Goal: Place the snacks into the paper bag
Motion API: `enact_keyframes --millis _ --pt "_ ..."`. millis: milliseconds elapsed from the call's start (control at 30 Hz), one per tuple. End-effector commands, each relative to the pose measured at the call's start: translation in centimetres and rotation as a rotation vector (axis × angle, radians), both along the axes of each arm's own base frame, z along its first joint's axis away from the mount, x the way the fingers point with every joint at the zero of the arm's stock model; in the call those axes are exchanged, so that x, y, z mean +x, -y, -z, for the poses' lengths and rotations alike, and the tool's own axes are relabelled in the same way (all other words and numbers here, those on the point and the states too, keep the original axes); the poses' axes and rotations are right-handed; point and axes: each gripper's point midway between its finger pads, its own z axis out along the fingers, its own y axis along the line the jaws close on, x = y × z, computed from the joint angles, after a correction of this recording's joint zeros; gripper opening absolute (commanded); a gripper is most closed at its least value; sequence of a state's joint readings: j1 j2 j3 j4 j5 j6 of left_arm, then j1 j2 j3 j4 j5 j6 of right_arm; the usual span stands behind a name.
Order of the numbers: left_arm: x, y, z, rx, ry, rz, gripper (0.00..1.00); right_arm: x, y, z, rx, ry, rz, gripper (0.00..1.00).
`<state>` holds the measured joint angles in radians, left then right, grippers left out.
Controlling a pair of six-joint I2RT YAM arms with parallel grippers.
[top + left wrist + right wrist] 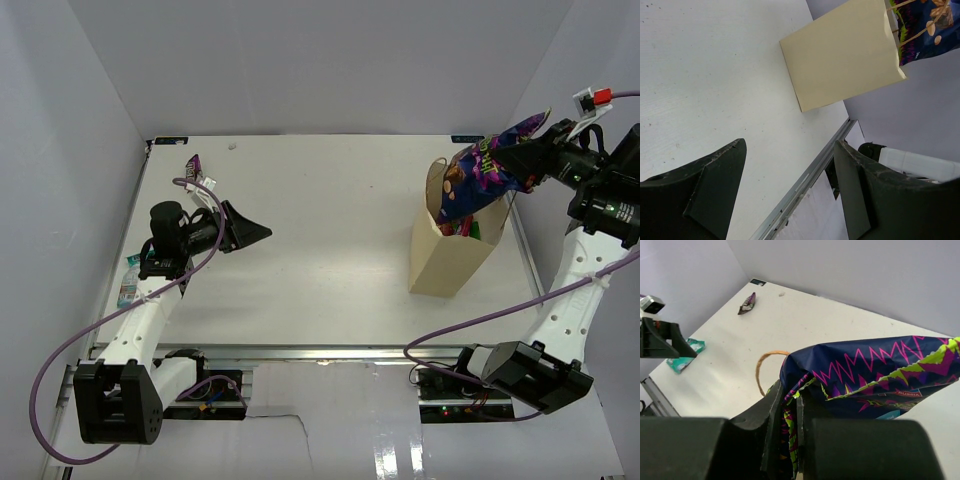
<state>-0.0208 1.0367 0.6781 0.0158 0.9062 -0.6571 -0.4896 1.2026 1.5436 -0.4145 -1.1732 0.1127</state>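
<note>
My right hand (pixel 520 166) clamps the big purple bag (pixel 478 178) at the mouth of the paper bag (pixel 448 255). My left hand (pixel 258 232) hangs spread, empty.

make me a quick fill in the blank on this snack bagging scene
The right jaws are shut on the big ____ snack bag.
Its lower end dips into the upright tan ____ bag.
The left jaws are ____ and hold nothing.
The pale teal packet lies beside the ____ arm.
Missing words: purple; paper; open; left.
</note>
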Motion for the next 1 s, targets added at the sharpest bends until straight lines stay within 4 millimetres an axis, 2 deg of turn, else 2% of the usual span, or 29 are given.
enact_keyframes --millis 0,233,367,500,600,700,767,967 --pt "-0.2 -0.2 -1.0 0.014 0.050 -0.004 0.81 -0.2 0.1 -1.5 -0.118 0.137 0.027 0.08" --pt "0.0 -0.4 -0.8 0.020 0.029 -0.013 0.81 0.4 0.6 0.4 -0.185 0.136 0.053 0.08" --pt "0.7 -0.6 -1.1 0.032 0.029 -0.038 0.81 0.0 -0.3 2.1 -0.217 0.115 0.031 0.08" --pt "2.0 -1.1 -1.4 0.045 0.016 -0.094 0.83 -0.2 -1.0 3.5 -0.258 0.107 0.021 0.13" --pt "3.0 -1.4 -1.8 0.045 0.015 -0.121 0.84 -0.2 -1.1 4.3 -0.267 0.097 0.026 0.19" --pt "3.9 -1.6 -2.2 0.035 0.007 -0.145 0.84 -0.2 -1.2 4.9 -0.273 0.087 0.027 0.32" --pt "4.8 -2.0 -2.0 0.037 -0.013 -0.187 0.86 -0.2 -1.2 5.2 -0.282 0.086 0.029 0.44" --pt "7.2 -2.9 -0.8 0.037 -0.087 -0.272 0.88 -0.6 -1.3 5.4 -0.296 0.094 0.029 0.50"
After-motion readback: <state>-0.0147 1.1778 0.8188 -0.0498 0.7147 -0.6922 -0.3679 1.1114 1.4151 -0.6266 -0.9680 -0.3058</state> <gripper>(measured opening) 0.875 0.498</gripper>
